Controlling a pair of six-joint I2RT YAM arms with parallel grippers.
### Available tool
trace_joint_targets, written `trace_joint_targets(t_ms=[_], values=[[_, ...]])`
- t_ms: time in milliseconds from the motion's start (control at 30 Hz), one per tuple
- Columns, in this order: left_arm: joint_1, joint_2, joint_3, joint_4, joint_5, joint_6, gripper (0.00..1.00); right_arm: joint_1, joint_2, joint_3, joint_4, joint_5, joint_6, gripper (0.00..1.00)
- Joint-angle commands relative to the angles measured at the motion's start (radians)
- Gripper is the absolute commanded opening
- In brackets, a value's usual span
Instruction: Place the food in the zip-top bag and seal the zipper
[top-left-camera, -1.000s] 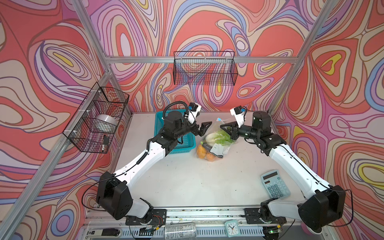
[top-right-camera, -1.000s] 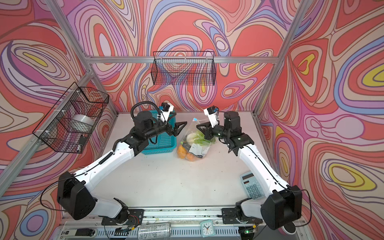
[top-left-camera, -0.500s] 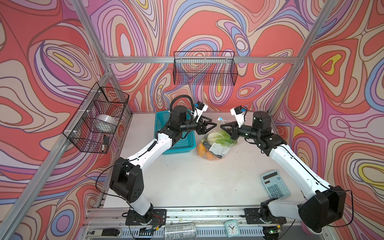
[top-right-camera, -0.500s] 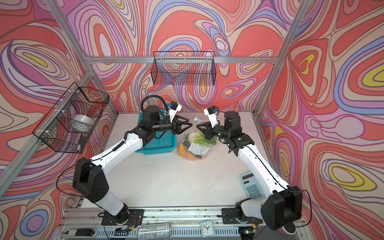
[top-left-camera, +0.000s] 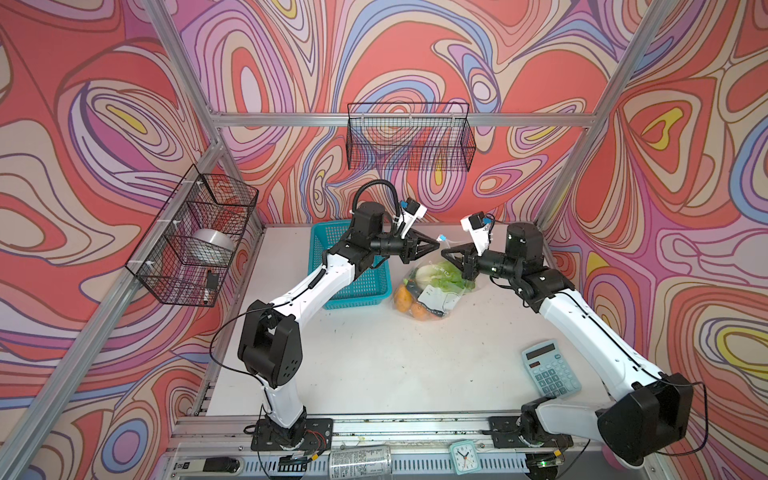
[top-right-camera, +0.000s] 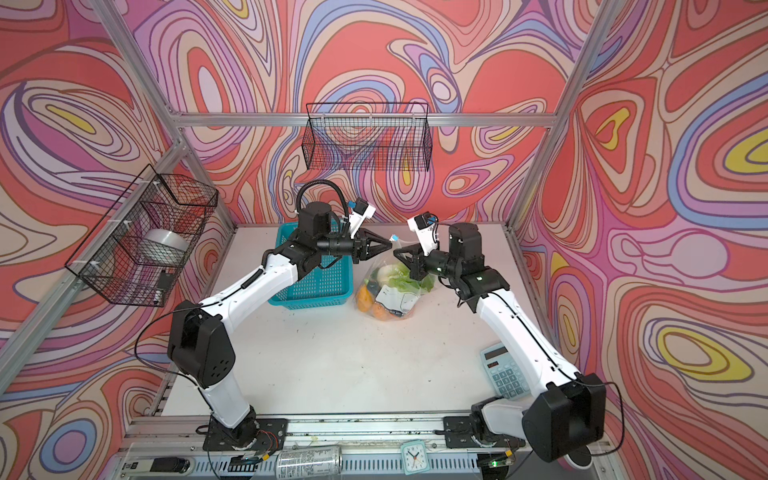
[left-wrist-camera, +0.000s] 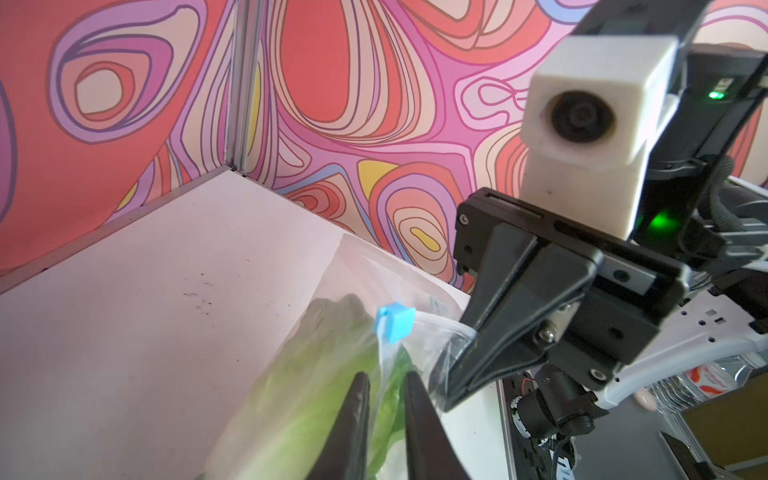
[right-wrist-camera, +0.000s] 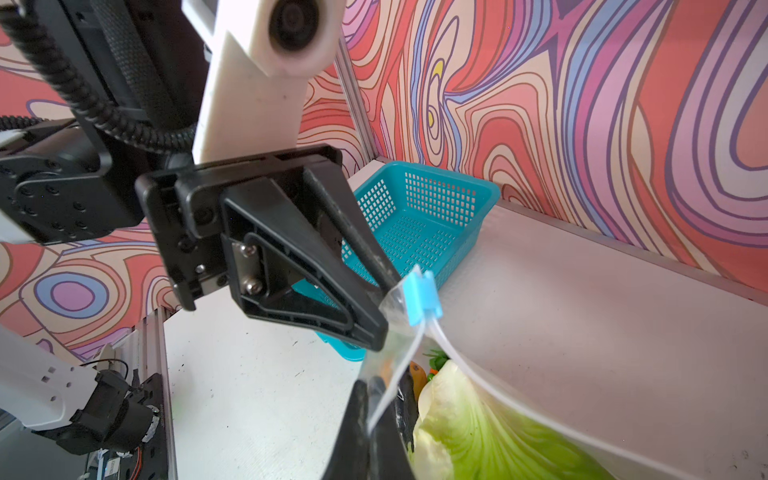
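The left claw (right-wrist-camera: 386, 311) is closing on the zip-top bag (top-left-camera: 432, 296) at its mouth corner, right beside the blue slider (right-wrist-camera: 422, 297). The right claw (top-left-camera: 450, 252) clamps the same edge nearby, above the cabbage (top-left-camera: 445, 274).

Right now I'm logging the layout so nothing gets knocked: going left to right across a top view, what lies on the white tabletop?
teal basket → zip-top bag → calculator

zip-top bag (top-left-camera: 432, 291) on table (top-left-camera: 374, 365), back centre, food (top-left-camera: 446, 276) inside. basket (top-left-camera: 361, 286) just left of it. calculator (top-left-camera: 550, 370) front right, well apart. left gripper (top-left-camera: 437, 245) and right gripper (top-left-camera: 449, 251) at bag's mouth.
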Motion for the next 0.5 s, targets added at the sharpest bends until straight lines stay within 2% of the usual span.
trace_joint_targets(t_ms=[0, 100, 300, 467], values=[[-0.007, 0.002, 0.014, -0.035, 0.027, 0.012, 0.1, -0.001, -0.022, -0.002, 0.02, 0.009, -0.018, 0.0], [-0.007, -0.01, 0.003, -0.015, 0.024, 0.003, 0.1, -0.001, -0.022, -0.004, 0.015, 0.01, -0.018, 0.0], [-0.007, -0.008, 0.01, 0.029, 0.038, -0.03, 0.22, -0.001, -0.022, -0.004, 0.007, 0.016, -0.021, 0.0], [-0.007, -0.004, 0.006, 0.054, 0.048, -0.055, 0.23, -0.001, -0.028, -0.004, 0.001, 0.018, -0.026, 0.0]])
